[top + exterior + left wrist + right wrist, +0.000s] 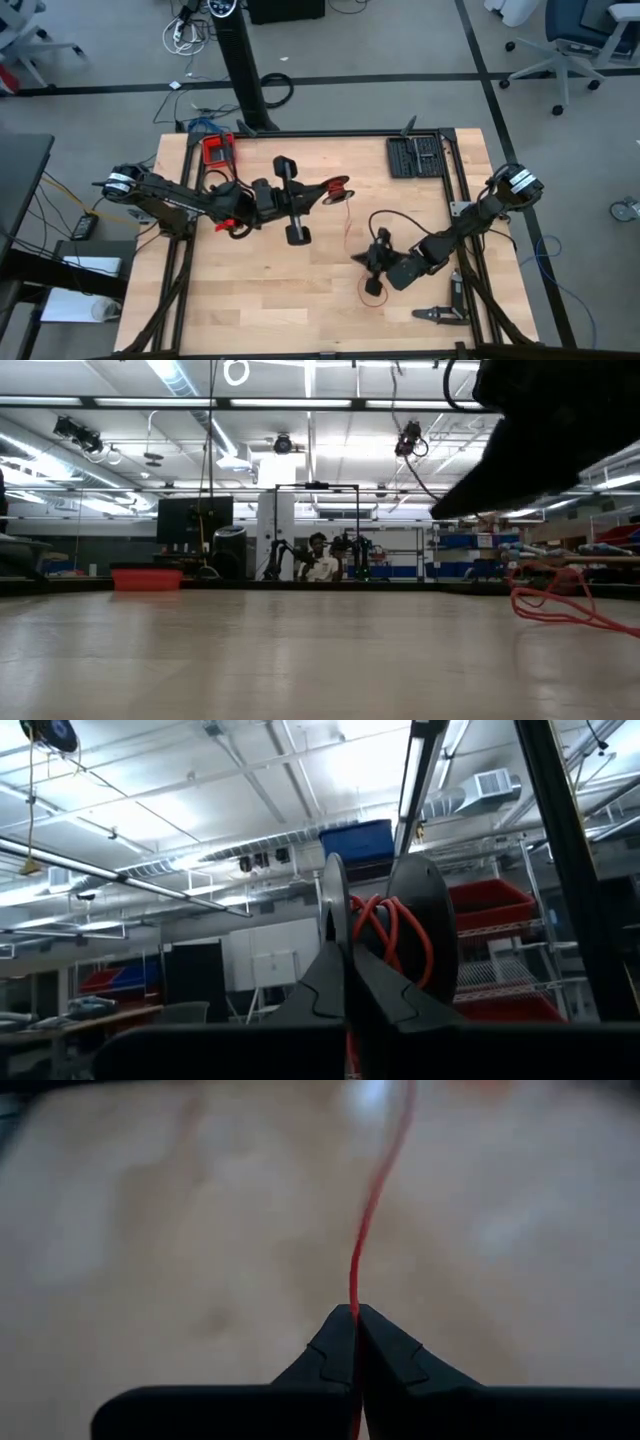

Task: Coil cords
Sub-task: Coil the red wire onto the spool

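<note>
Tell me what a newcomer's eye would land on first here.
The thin red cord stands out, pinched in the shut right end effector near the table's front middle. The left end effector, also shut, grips a black spool wound with red cord, near the table's centre. A red tray sits at the back-left corner.

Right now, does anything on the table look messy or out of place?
Yes. The red cord trails loose from the spool held by the left tool down to the right tool, ending in an uncoiled loop.
</note>
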